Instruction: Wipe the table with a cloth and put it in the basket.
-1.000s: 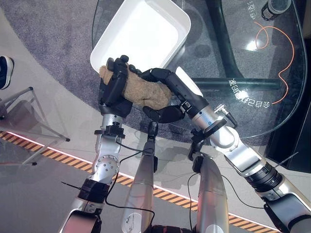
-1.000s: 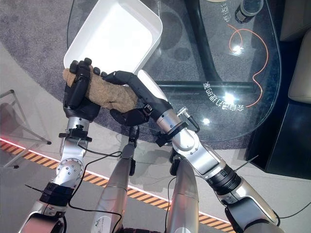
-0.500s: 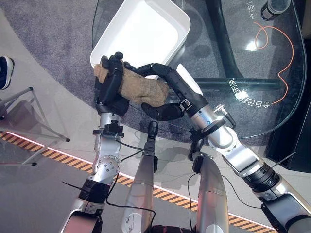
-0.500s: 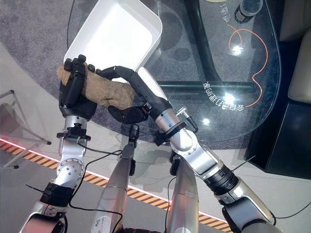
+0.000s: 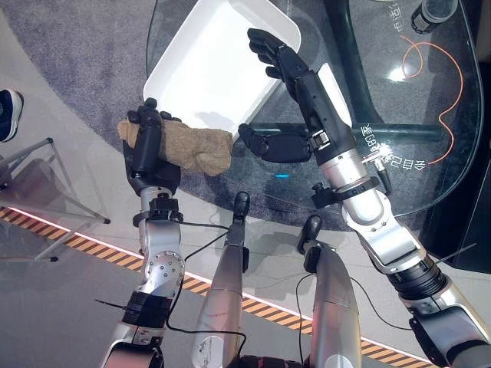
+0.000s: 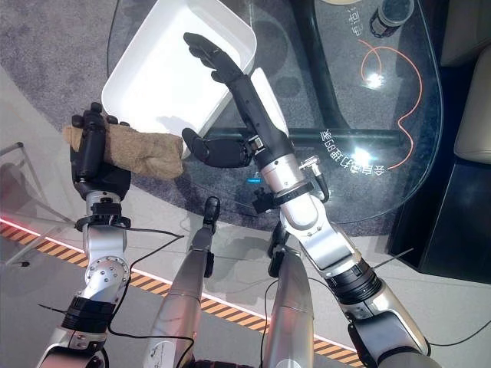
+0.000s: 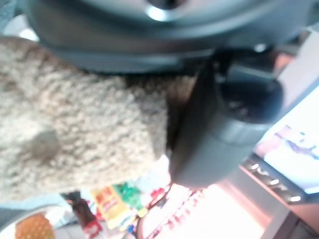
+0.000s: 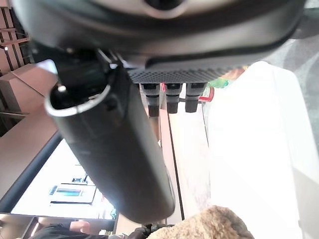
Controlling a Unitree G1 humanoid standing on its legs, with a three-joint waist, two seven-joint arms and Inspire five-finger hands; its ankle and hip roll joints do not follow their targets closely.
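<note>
At the near-left edge of the glass table (image 5: 383,92), the left hand (image 5: 147,146) is gripping the tan cloth (image 5: 192,146), fingers wrapped over one bunched end while the other end is sticking out toward the robot's right. Cloth is hanging in the air just off the table edge, beside the near corner of the white basket (image 5: 288,34), not inside it. In the left wrist view the cloth (image 7: 75,134) is pressing against the palm, with the dark thumb (image 7: 219,129) closing beside it.

Right hand (image 5: 295,92) is holding nothing: fingers (image 5: 268,50) are reaching out straight over the basket's right rim, thumb (image 5: 272,144) spread well apart below them. Not touching the cloth.

Basket is sitting empty on the table's near-left part. Orange cord (image 5: 441,77) is looping on the glass at far right; a dark container (image 5: 436,11) is standing at the far right edge.
</note>
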